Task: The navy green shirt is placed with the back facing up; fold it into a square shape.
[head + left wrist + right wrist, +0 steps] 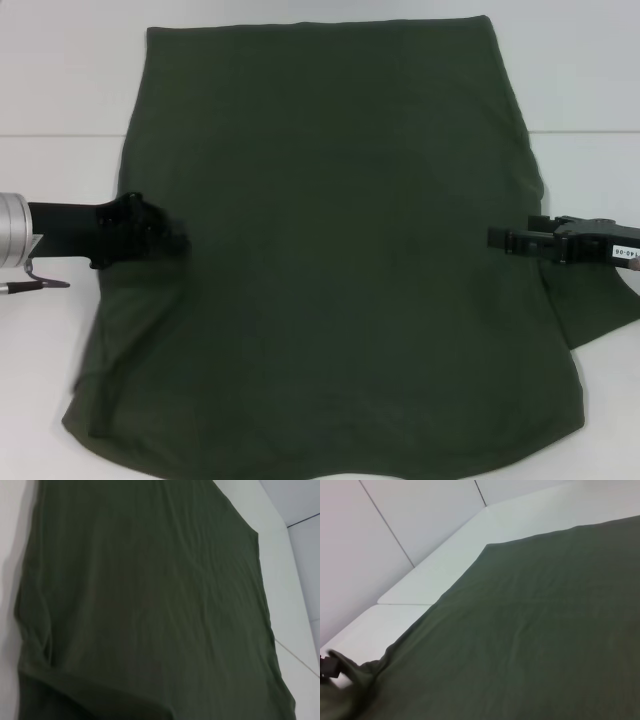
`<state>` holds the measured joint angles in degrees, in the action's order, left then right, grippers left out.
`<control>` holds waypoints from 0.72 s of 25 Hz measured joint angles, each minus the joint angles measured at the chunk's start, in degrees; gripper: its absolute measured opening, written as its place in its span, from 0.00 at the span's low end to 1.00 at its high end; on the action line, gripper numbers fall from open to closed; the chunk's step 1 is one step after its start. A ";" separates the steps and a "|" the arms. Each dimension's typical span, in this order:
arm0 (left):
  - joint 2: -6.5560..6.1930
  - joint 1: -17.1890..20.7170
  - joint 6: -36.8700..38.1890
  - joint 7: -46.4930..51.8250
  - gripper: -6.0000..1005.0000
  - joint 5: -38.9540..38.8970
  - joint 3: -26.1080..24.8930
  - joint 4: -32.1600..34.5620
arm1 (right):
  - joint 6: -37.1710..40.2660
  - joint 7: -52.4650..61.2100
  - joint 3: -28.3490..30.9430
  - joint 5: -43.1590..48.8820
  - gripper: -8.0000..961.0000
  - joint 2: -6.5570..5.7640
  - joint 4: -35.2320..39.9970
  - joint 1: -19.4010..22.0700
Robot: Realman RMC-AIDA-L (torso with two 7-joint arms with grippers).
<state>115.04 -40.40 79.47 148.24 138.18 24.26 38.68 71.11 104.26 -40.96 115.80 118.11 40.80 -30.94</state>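
Observation:
The navy green shirt (330,260) lies spread flat on the white table, plain side up, and fills most of the head view. My left gripper (168,241) sits over the shirt's left edge at mid height, dark against the dark cloth. At the shirt's right edge, my right gripper (502,239) is level with the left one, just above the right sleeve (600,305), which sticks out sideways. In the left wrist view the shirt (150,605) rises in a fold close to the camera. The shirt (530,630) is bunched at one corner in the right wrist view.
The white table (60,100) shows bare around the shirt on the left, the right and at the far side. A seam line (60,136) crosses the tabletop. A creased ridge of cloth (100,400) runs along the shirt's near left edge.

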 joint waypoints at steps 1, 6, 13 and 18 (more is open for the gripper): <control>-0.05 0.00 0.30 -0.10 0.05 -0.07 0.00 -0.06 | -0.02 -0.03 0.00 0.01 0.98 0.00 -0.04 0.00; -0.90 0.15 8.72 -7.38 0.16 -6.50 -0.53 -1.32 | -0.03 -0.03 0.00 0.04 0.98 -0.09 -0.48 0.08; -2.65 3.74 11.61 -10.25 0.46 -10.45 -0.05 0.29 | 0.22 0.27 -0.01 0.10 0.98 -0.19 -0.64 -0.02; -3.40 7.27 9.31 -8.88 0.68 -8.21 0.14 0.70 | 0.38 2.42 0.00 0.05 0.98 -0.64 -0.70 0.00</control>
<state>111.64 -33.14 88.78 139.36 129.97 24.40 39.38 71.49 106.68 -40.96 115.85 117.46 40.10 -30.93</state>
